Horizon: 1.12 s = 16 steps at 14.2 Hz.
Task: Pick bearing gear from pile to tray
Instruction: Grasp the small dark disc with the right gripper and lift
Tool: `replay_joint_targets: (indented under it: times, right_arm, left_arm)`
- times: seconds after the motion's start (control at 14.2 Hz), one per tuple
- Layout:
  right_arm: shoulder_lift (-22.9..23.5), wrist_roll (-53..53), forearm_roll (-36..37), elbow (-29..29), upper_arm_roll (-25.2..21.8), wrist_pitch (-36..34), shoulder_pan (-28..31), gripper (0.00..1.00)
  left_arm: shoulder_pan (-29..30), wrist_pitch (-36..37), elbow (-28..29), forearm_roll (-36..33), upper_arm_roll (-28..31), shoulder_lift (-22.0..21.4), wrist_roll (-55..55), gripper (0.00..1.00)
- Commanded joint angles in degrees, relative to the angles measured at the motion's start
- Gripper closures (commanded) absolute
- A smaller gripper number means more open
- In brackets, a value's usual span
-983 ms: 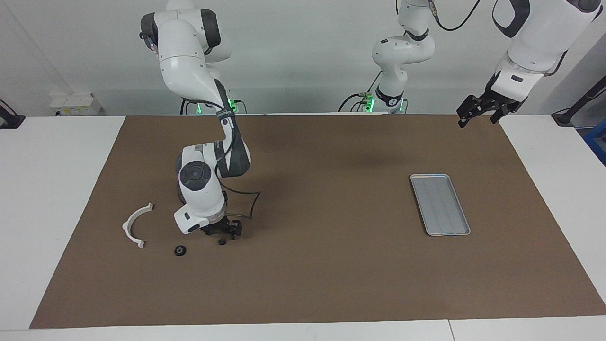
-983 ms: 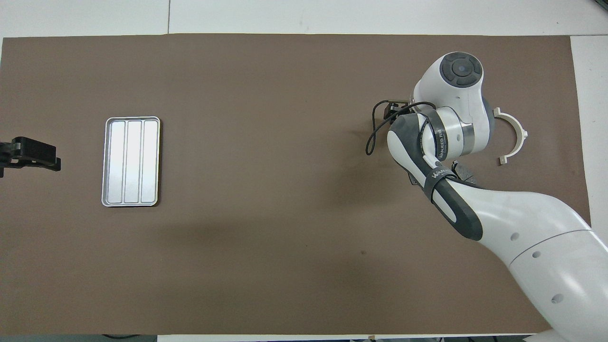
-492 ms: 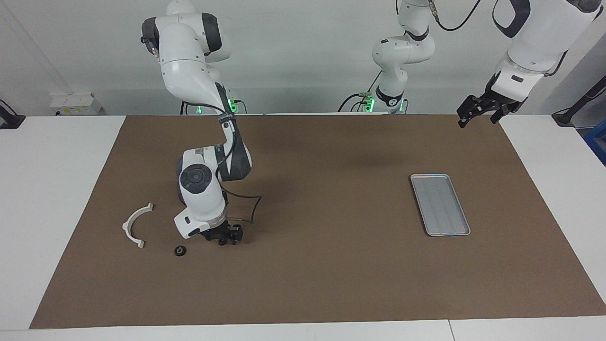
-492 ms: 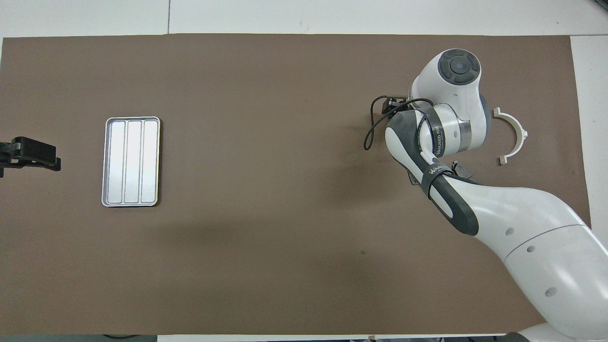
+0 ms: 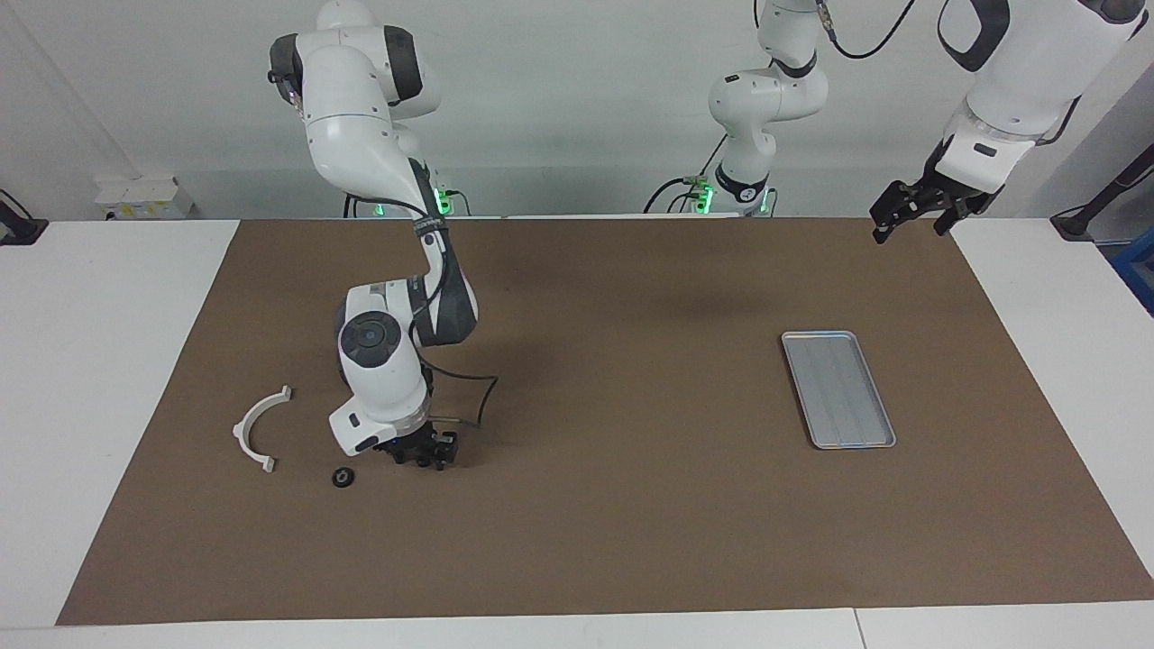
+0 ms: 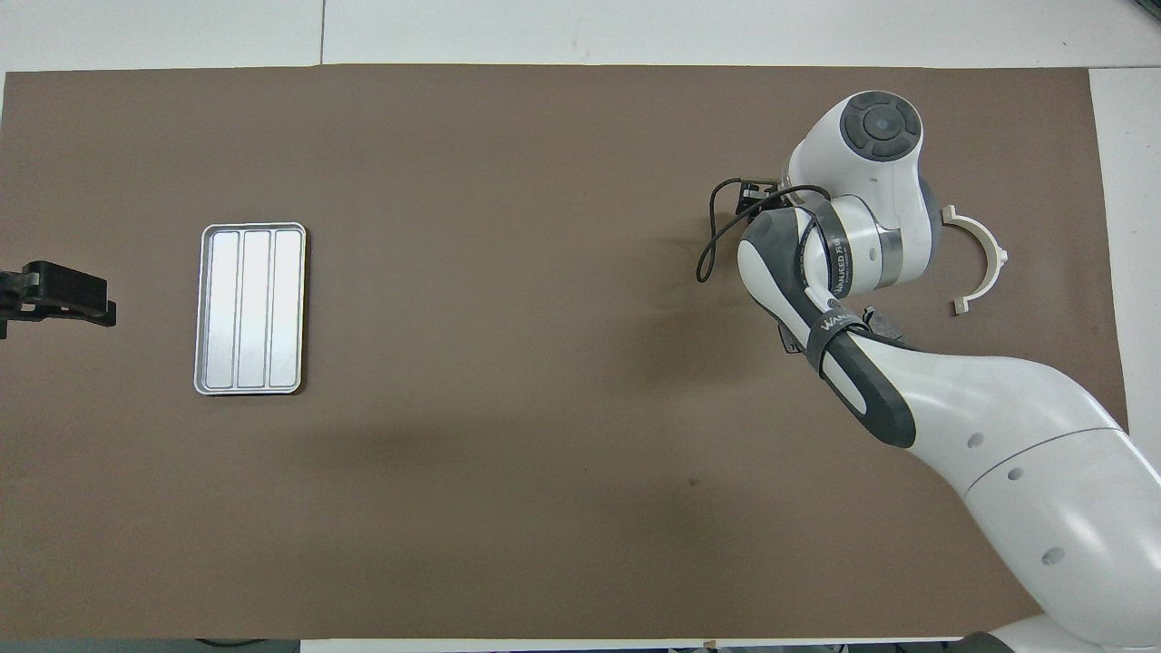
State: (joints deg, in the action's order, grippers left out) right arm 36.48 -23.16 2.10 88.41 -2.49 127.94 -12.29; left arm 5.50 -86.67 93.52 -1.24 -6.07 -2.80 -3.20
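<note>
The pile lies toward the right arm's end of the mat: a white semicircular bracket [image 5: 260, 428] [image 6: 981, 258] and a small black round piece [image 5: 343, 477] beside it. My right gripper [image 5: 424, 455] is down at the mat beside that piece, over the spot where a second small black piece lay; that piece is now hidden by the gripper. In the overhead view the right arm covers the gripper. A dark grey part [image 6: 884, 325] peeks out from under the arm. The silver tray [image 5: 838, 389] [image 6: 249, 308] lies empty toward the left arm's end. My left gripper [image 5: 911, 214] [image 6: 56, 299] waits open, raised over the mat's edge.
A brown mat [image 5: 631, 541] covers the table, with white table edge [image 5: 90, 361] around it. A black cable [image 5: 473, 397] loops off the right wrist. The right arm's elbow [image 5: 442, 302] hangs over the mat nearer the robots than the pile.
My right gripper has come down onto the small black piece that lay just below it, and that piece no longer shows apart. The left arm has not moved.
</note>
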Motion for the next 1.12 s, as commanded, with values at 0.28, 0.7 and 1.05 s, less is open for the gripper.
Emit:
replay_joint_targets:
  times: [0.28,0.7,1.05]
  right_arm:
    - [0.79,-1.97,-0.43,0.09,0.30,0.82,0.95,1.00]
    - [-0.96,-1.27,0.44,-1.92,0.21,-5.65,1.39,1.00]
    - [-10.26,2.77,-0.34,-12.20,0.99,-31.66,-0.01,1.00]
  left_arm:
    - [-0.05,0.45,0.97,0.18,0.01,-0.80,0.48,0.00]
    - [-0.05,0.45,0.97,0.18,0.01,-0.80,0.48,0.00]
    - [-0.05,0.45,0.97,0.18,0.01,-0.80,0.48,0.00]
